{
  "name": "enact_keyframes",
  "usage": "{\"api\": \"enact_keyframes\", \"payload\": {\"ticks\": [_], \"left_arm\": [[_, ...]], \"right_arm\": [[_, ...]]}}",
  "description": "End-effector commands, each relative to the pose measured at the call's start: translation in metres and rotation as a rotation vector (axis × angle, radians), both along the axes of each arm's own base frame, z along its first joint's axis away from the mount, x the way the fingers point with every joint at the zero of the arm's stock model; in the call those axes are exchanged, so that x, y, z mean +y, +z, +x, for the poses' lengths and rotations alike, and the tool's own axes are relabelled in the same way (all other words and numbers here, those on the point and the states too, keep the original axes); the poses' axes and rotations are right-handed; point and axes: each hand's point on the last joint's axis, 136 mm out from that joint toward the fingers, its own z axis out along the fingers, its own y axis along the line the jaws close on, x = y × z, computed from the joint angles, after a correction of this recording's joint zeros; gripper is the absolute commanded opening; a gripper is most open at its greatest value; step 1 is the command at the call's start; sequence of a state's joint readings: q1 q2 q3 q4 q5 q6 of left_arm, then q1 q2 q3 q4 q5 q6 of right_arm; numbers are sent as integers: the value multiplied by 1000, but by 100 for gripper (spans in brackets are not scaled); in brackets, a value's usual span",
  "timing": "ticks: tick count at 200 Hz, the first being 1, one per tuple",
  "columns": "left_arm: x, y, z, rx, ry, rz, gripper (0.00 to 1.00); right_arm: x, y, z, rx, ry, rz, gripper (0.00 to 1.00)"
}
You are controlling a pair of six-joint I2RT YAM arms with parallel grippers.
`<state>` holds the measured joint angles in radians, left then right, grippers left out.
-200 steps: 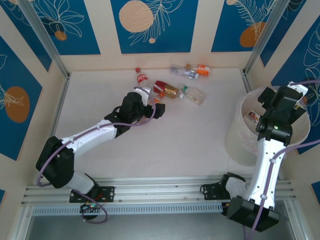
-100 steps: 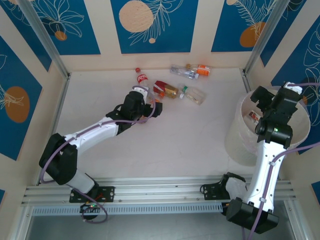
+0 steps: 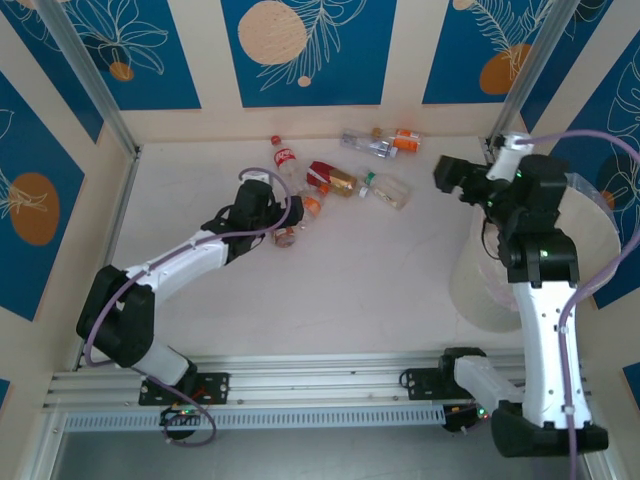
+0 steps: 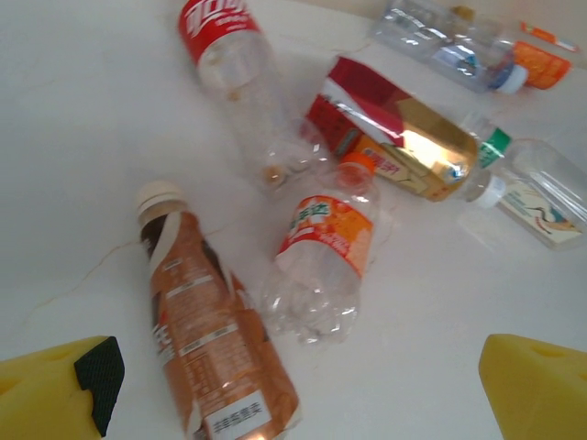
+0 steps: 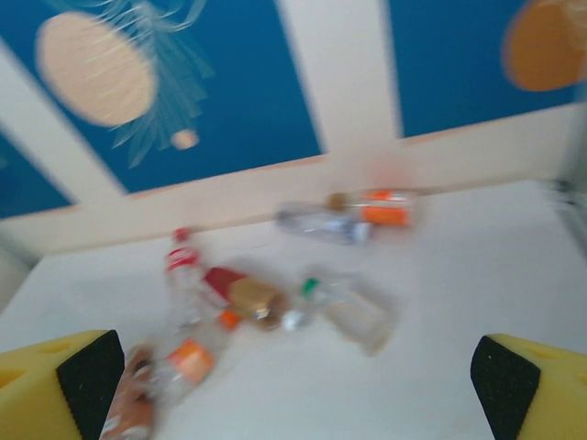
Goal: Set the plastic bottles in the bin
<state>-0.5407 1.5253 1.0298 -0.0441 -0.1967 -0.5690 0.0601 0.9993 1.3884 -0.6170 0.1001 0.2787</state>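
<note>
Left end effector (image 3: 280, 217), top external: low over the counter (image 3: 330, 300), at the near-left edge of the plastic bottles (image 3: 340, 182); a brown-label bottle (image 3: 285, 236) lies just at its tip.
Right end effector (image 3: 448, 176), top external: hangs just outside the left rim of the bin (image 3: 476, 283), pointing toward the bottles and well apart from them.
Left wrist, left end effector (image 4: 303, 403): fingers (image 4: 55, 385) spread wide, holding nothing. The brown-label bottle (image 4: 215, 348) lies between them, nearer the left finger, with an orange-label bottle (image 4: 321, 247) just ahead.
Right wrist, right end effector (image 5: 293, 385): fingers (image 5: 60, 380) spread wide, empty. The plastic bottles (image 5: 243, 295) are blurred, lying on the counter (image 5: 440, 302) well ahead.
</note>
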Motion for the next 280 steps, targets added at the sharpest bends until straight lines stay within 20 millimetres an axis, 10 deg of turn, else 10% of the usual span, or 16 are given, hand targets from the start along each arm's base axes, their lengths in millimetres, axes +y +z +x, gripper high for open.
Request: {"api": "enact_keyframes", "payload": {"ticks": [1, 67, 168, 280], "left_arm": [[22, -22, -4, 99, 99, 17, 100], [44, -44, -15, 215, 188, 80, 100], [66, -46, -25, 195, 234, 22, 100], [84, -54, -30, 196, 259, -15, 100]], "right_arm": [[42, -8, 16, 36, 130, -38, 99], [100, -109, 86, 314, 194, -102, 99], [43, -267, 187, 732, 204, -641, 99], [54, -342, 225, 823, 405, -524, 92]]}}
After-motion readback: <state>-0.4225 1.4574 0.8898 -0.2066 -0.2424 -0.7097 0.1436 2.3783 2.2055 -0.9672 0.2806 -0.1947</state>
